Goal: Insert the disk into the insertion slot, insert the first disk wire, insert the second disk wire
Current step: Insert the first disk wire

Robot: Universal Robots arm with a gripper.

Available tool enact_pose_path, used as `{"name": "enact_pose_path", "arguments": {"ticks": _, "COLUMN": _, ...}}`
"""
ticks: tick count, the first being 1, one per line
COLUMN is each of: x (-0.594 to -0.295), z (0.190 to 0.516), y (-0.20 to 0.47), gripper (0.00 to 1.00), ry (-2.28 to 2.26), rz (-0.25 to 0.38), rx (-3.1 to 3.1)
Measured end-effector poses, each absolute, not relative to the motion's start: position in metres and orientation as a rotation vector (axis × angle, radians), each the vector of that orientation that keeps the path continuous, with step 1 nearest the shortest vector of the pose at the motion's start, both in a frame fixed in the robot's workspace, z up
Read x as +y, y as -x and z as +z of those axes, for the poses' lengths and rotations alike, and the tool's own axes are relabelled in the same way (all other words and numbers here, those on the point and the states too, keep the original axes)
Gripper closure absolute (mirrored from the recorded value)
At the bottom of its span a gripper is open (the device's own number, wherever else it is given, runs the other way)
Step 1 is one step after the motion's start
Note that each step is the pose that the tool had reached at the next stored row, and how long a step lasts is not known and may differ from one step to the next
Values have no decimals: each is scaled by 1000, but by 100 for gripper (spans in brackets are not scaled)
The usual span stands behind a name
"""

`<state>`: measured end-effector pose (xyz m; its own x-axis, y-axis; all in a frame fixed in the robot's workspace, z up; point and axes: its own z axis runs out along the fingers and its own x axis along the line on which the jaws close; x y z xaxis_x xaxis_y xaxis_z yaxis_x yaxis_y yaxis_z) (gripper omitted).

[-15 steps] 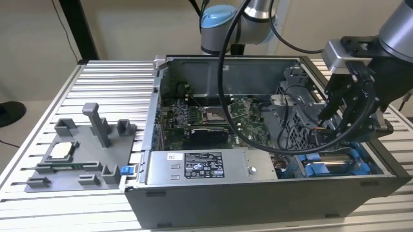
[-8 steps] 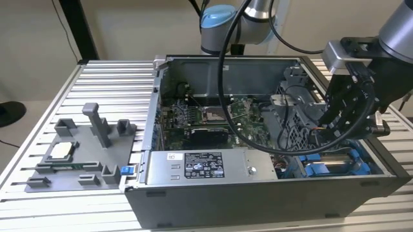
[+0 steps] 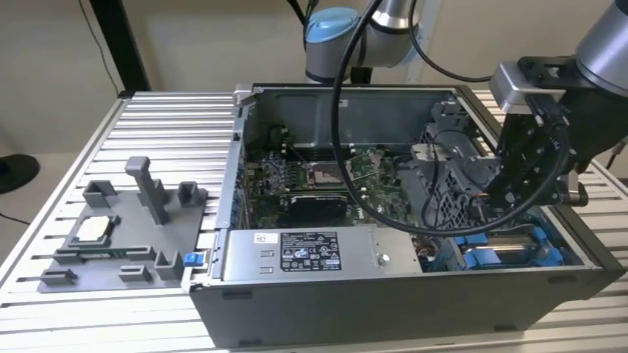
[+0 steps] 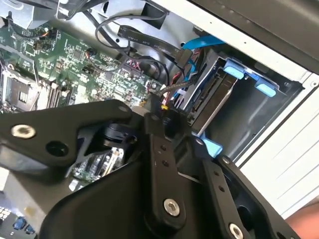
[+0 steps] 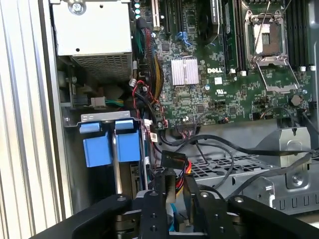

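The disk (image 4: 212,97) sits edge-on in the insertion slot at the case's corner, in its blue carrier (image 4: 234,68). That carrier's blue tabs (image 5: 128,146) also show in the first wrist view, and its blue frame (image 3: 490,257) in the exterior view. My gripper (image 5: 174,175) is inside the case beside the slot, shut on a black connector (image 5: 174,162) of a disk wire with red and yellow leads. The connector hangs close to the disk's end; I cannot tell if it touches. In the exterior view the gripper (image 3: 496,202) hangs just above the blue frame.
The open computer case (image 3: 393,309) lies on a slatted metal table (image 3: 167,125). Inside are the motherboard (image 5: 224,64), the grey power-supply box (image 3: 304,254) and loose black cables (image 5: 234,149). A grey fixture (image 3: 128,235) stands at the exterior view's left.
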<state>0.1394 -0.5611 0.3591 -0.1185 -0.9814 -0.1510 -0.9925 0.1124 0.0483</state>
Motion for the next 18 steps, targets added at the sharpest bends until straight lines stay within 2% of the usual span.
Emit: {"name": "enact_pose_path", "arguments": {"ticks": 18, "x": -561, "z": 361, "y": -139, "gripper": 0, "ry": 2030, "rz": 210, "rx": 2281}}
